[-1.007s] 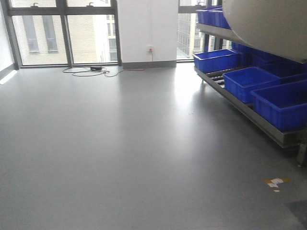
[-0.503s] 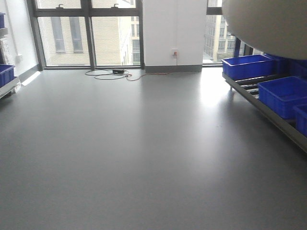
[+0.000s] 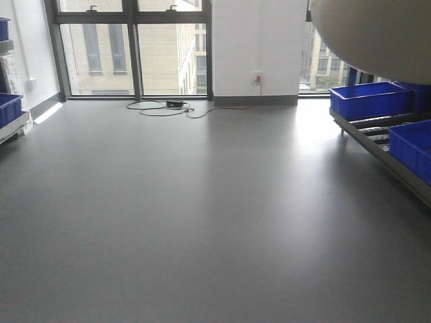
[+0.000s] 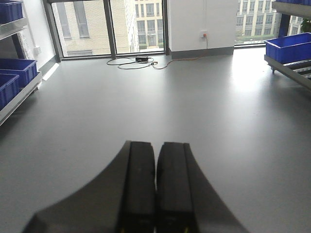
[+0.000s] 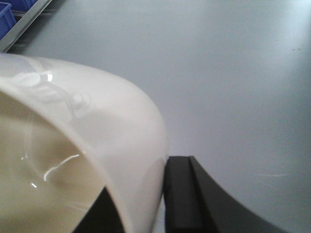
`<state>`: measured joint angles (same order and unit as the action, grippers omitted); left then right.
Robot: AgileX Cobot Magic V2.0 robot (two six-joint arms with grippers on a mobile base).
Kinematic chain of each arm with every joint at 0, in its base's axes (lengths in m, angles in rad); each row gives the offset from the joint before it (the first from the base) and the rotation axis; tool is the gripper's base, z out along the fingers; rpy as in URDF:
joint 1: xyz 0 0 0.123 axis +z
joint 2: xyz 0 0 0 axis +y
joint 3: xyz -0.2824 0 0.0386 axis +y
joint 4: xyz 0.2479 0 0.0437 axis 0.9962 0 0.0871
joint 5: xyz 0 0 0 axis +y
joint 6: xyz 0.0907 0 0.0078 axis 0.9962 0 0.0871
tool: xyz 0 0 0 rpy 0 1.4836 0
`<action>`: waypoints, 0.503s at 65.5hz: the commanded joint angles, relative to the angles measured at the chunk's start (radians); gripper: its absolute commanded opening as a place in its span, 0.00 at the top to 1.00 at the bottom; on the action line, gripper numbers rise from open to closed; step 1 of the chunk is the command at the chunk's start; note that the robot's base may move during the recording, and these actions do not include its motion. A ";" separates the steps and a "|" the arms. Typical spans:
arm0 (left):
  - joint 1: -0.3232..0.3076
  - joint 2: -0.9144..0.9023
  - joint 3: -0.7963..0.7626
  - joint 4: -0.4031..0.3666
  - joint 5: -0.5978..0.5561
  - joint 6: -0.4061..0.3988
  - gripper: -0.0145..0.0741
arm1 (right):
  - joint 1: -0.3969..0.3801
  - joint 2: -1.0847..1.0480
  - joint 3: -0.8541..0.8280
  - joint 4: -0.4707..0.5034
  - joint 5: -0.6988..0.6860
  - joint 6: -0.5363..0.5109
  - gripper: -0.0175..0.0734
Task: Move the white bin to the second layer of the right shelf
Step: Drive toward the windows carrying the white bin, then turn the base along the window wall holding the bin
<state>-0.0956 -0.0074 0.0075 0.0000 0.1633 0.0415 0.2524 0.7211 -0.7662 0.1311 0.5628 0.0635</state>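
Note:
The white bin [image 3: 377,33] fills the top right corner of the front view as a smooth cream curve, held up off the floor. In the right wrist view the white bin [image 5: 97,111] takes up the left side, and my right gripper [image 5: 146,199] is shut on its wall, one finger inside and one finger [image 5: 182,194] outside. My left gripper [image 4: 155,184] is shut with nothing in it, above bare floor. The right shelf [image 3: 380,145] shows only its low roller tier with blue crates [image 3: 369,99]. Its second layer is hidden behind the bin.
A left shelf [image 4: 17,99] with blue crates [image 4: 14,73] stands along the left wall. Cables and a power strip [image 3: 168,105] lie on the grey floor by the windows. A white pillar [image 3: 259,47] with a socket stands at the back. A higher steel tier edge [image 4: 291,7] shows at the right.
The view has swung to the left. The right shelf slid toward the right edge and the left shelf came into sight. The bin stays in the right gripper.

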 commanded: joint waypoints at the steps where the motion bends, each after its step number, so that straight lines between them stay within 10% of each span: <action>1: -0.004 -0.003 0.037 0.000 -0.086 -0.003 0.74 | -0.008 -0.007 -0.029 0.005 -0.102 -0.002 0.75; 33: -0.004 -0.003 0.037 0.000 -0.086 -0.003 0.74 | -0.008 -0.007 -0.029 0.005 -0.102 -0.002 0.75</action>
<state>-0.0956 -0.0074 0.0075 0.0000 0.1633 0.0415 0.2524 0.7211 -0.7662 0.1311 0.5628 0.0635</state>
